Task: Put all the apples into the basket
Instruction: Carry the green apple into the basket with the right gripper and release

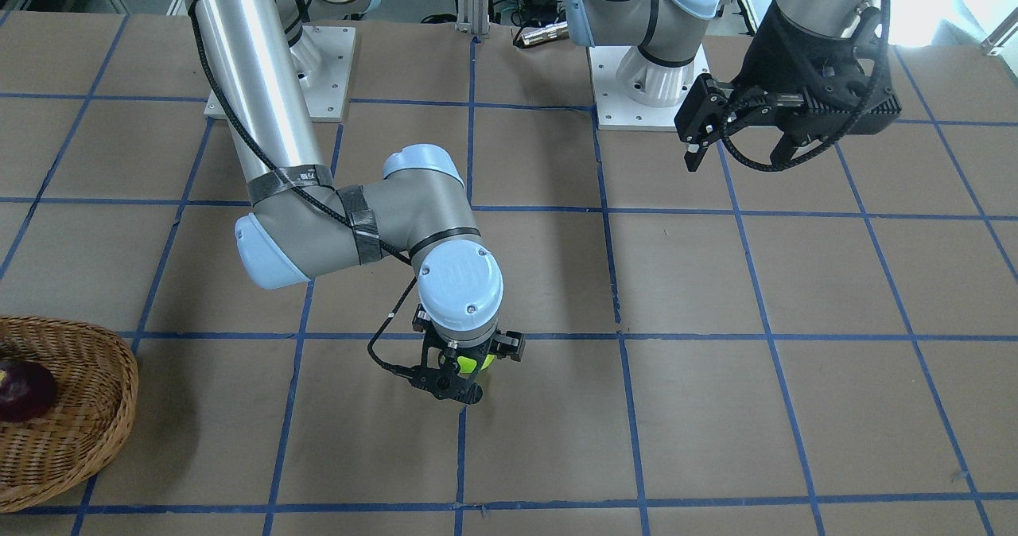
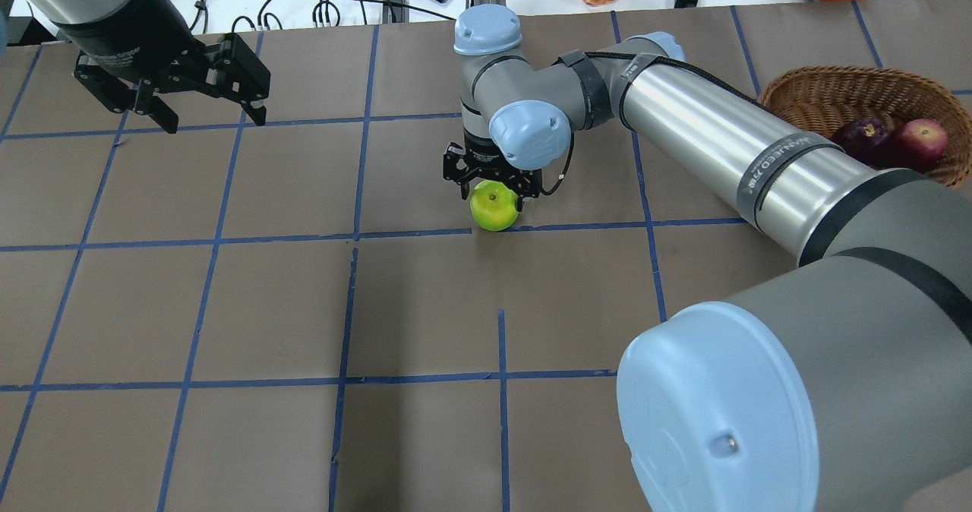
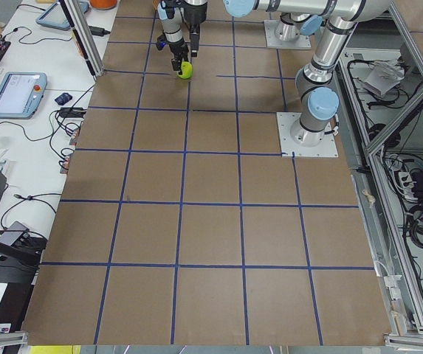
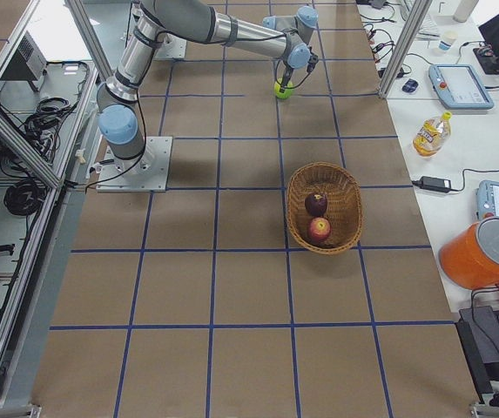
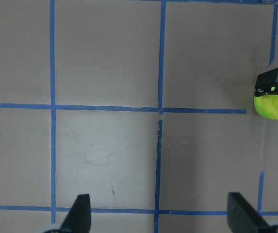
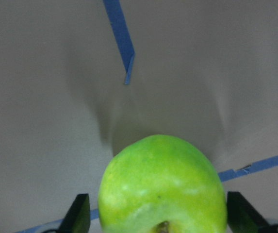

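At nine o'clock from the basket (image 2: 820, 94), our released right fingers (image 6: 80, 216) straddle the green apple (image 2: 493, 207) to grasp it; left fingers (image 5: 80, 211) hang released.

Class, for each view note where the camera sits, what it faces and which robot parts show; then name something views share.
Front-facing: across the table, facing the robot; left gripper, right gripper around green apple.
Overhead: behind the robot, looking forward and down; both grippers, basket.
Exterior left: table's left end; left arm, right gripper.
Exterior right: table's right end; right arm, basket.
Left wrist: looking down at table; left gripper's fingertips.
Right wrist: just above the apple; right gripper's fingertips flank it.
Shared: green apple in all six.
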Motion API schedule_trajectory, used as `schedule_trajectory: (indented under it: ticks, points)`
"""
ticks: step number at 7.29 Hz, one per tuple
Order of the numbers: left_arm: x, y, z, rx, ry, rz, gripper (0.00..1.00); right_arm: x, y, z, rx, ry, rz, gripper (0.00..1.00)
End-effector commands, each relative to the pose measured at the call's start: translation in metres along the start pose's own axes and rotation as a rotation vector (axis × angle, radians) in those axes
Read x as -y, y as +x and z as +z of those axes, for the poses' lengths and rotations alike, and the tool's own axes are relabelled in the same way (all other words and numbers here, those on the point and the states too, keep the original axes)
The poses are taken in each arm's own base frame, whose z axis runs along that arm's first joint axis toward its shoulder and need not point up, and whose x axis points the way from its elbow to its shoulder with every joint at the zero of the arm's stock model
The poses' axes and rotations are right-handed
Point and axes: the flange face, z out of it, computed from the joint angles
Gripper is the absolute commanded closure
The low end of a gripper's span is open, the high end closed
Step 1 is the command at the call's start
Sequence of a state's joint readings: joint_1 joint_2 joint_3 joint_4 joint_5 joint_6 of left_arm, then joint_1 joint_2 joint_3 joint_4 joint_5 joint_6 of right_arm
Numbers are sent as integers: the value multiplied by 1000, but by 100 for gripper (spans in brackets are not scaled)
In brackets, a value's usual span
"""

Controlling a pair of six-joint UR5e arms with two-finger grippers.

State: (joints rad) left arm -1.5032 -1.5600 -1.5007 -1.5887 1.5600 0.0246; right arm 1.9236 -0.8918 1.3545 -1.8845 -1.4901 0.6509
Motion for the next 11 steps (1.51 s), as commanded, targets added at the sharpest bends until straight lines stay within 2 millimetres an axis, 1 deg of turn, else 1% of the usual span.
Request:
schedule_trajectory:
  ticks: [1, 2, 3, 4, 5, 6, 7, 8, 9, 10, 11]
  points:
    - [2, 0, 2, -3, -5, -3, 0, 2, -1, 10, -8, -11, -1, 14]
    - [1, 0, 1, -5, -3, -3, 0, 3, 0, 8, -4, -6, -11, 74]
    - [1, 0, 1, -3, -3, -3, 0, 7, 5, 3, -2, -3, -14, 100]
    - [1, 0, 1, -5, -3, -3, 0, 20, 13, -14, 14, 21, -12, 100]
    - [1, 0, 2, -5, -5, -3, 0, 32, 40, -46, 7, 63, 26, 100]
    - [0, 0, 5, -6, -11, -6, 0, 53, 81, -85, 23, 104, 90, 100]
    - [0, 0, 4, -8, -9, -8, 0, 74, 130, -119, 31, 115, 128, 100]
    - [0, 0, 4, -8, -9, -6, 0, 95, 182, -143, 17, 148, 79, 100]
    - [0, 0, 4, -8, -8, -6, 0, 123, 245, -145, -47, 137, 14, 100]
    - [0, 0, 4, -8, -8, -6, 0, 147, 301, -149, -58, 136, -15, 100]
    - [1, 0, 4, -6, -8, -6, 0, 160, 336, -151, -58, 139, -36, 100]
